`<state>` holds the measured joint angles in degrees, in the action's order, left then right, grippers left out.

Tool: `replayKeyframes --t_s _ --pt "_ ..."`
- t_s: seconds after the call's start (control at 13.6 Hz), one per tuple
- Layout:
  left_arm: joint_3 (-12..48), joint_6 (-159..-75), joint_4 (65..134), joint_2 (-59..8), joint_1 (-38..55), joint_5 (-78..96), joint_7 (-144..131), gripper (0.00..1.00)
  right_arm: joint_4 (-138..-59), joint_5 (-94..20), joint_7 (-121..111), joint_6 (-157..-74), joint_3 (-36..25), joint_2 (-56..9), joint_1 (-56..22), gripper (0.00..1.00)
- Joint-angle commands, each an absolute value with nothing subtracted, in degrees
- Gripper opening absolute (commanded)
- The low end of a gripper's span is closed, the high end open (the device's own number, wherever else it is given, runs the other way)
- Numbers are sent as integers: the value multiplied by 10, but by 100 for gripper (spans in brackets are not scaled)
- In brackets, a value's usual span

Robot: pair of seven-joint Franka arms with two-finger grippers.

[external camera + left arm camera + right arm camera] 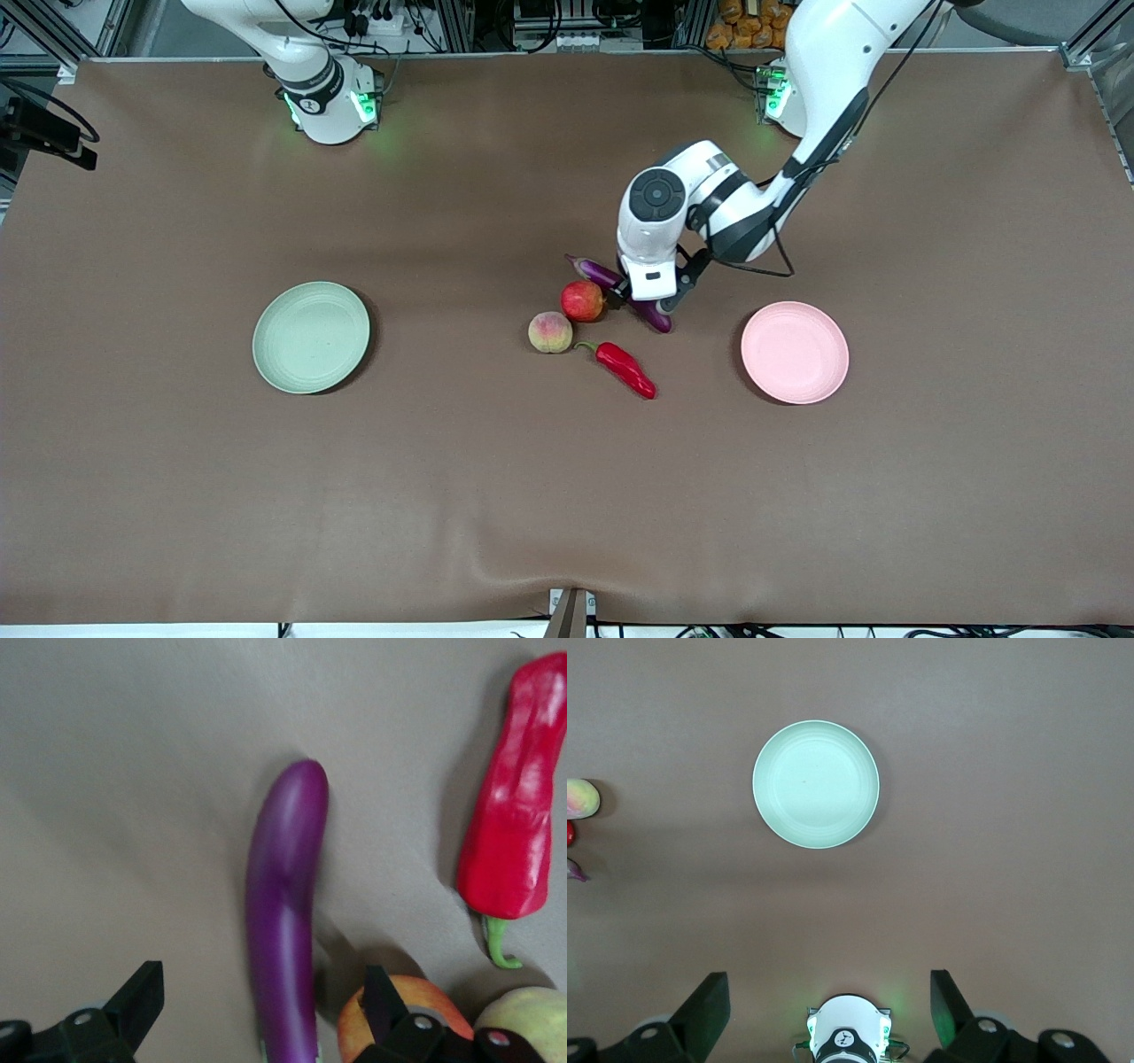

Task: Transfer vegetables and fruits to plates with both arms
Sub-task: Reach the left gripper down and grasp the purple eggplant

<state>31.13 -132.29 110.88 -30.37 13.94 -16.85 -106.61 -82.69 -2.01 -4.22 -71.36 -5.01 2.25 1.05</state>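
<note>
The left gripper (640, 299) was low over the eggplant (654, 315), fingers spread and straddling its body, nothing yet pinched. The eggplant lay on the table near centre, its stem end toward the robots' bases. The apple (582, 300) sat just beside it at about 9 o'clock, the peach (550, 332) next to the apple, and the chili pepper (626, 369) at 6 o'clock of the eggplant. Both the green plate (311, 337) and the pink plate (795, 352) were bare.

Likely fault: one finger (383, 1001) stood close against the apple, so closing could nudge it into a roll. The glossy eggplant might also slip or tilt if gripped off its middle.

Open room lay at 3 o'clock toward the pink plate. The right gripper (828, 1014) waited, spread, high over the green plate's end.
</note>
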Motion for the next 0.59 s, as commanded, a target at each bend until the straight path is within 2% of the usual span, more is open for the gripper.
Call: replayKeyframes --t_s 0.0,0.22,0.44,0.52 --pt "308 -1345 1096 -341 147 -220 -1131 98 -817 -24 -44 -706 -54 18 8 100" --pt "308 -1365 1096 -356 147 -236 -1184 97 -817 -23 -44 -706 -55 18 5 100" --pt "308 -1366 1095 -363 146 -235 -1215 86 -817 -23 -44 -706 -55 18 5 100" --pt "308 -1366 1095 -366 146 -234 -1216 85 -817 -23 -44 -706 -55 18 6 100"
